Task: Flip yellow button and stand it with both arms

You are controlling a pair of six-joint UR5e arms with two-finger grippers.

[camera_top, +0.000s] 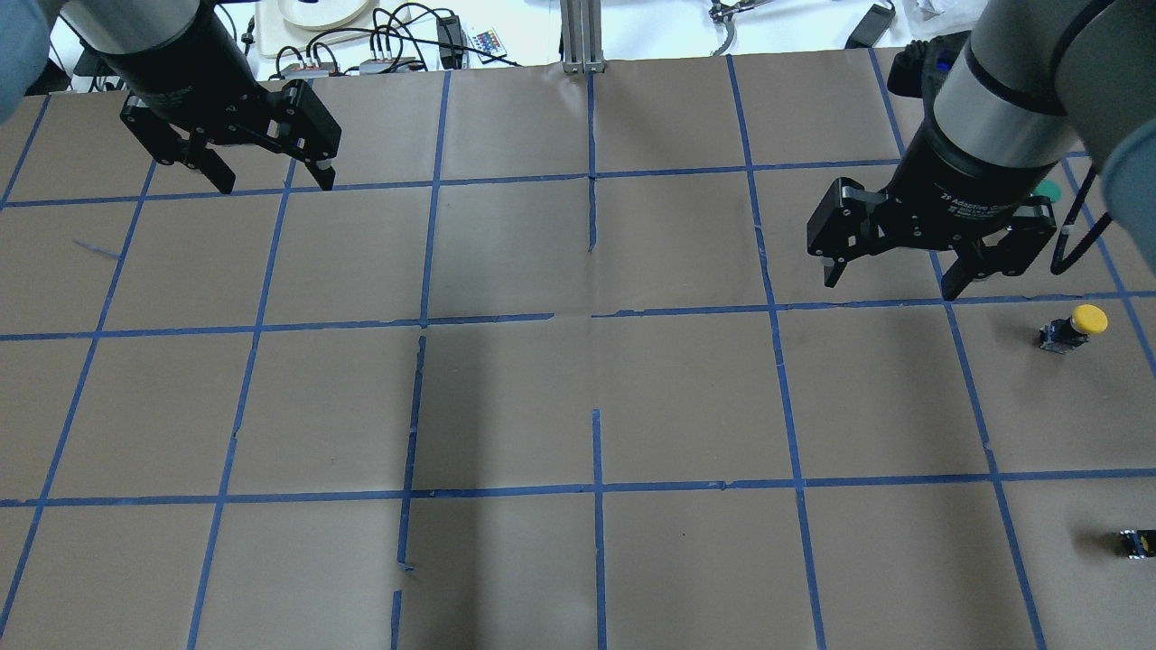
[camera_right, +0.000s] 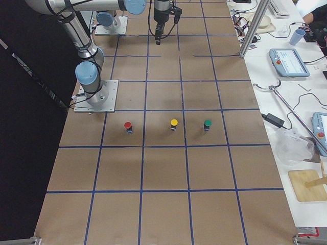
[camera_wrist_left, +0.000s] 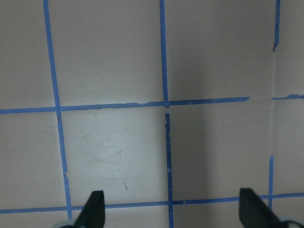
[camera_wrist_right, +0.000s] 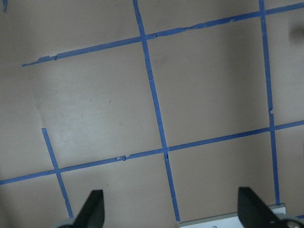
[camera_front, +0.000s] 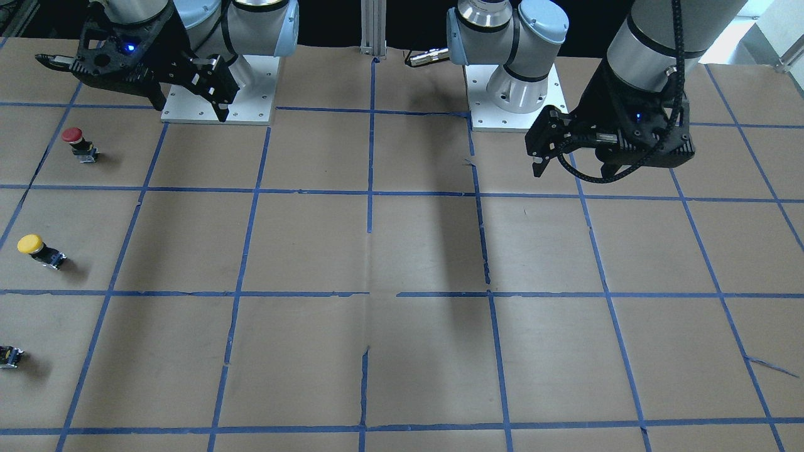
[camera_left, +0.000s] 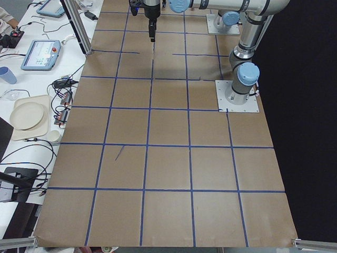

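The yellow button (camera_front: 38,250) has a round yellow cap on a black-grey block. It seems to stand cap up, well in from the table edge on the robot's right, and also shows in the overhead view (camera_top: 1075,327) and the exterior right view (camera_right: 173,124). My right gripper (camera_top: 891,287) is open and empty, held above the table to the left of the button and slightly nearer the robot; it also shows in the front-facing view (camera_front: 191,112). My left gripper (camera_top: 275,185) is open and empty, far off over the other half, and also shows in the front-facing view (camera_front: 573,174). Both wrist views show only taped paper between the fingertips, save for part of a white base plate in the right one.
A red-capped button (camera_front: 78,143) stands between the yellow one and the robot, and a green-capped one (camera_right: 207,124) stands beyond it. A small black-grey block (camera_front: 9,356) is cut by the frame edge. Base plates (camera_front: 217,113) and a post (camera_top: 582,36) are nearby.
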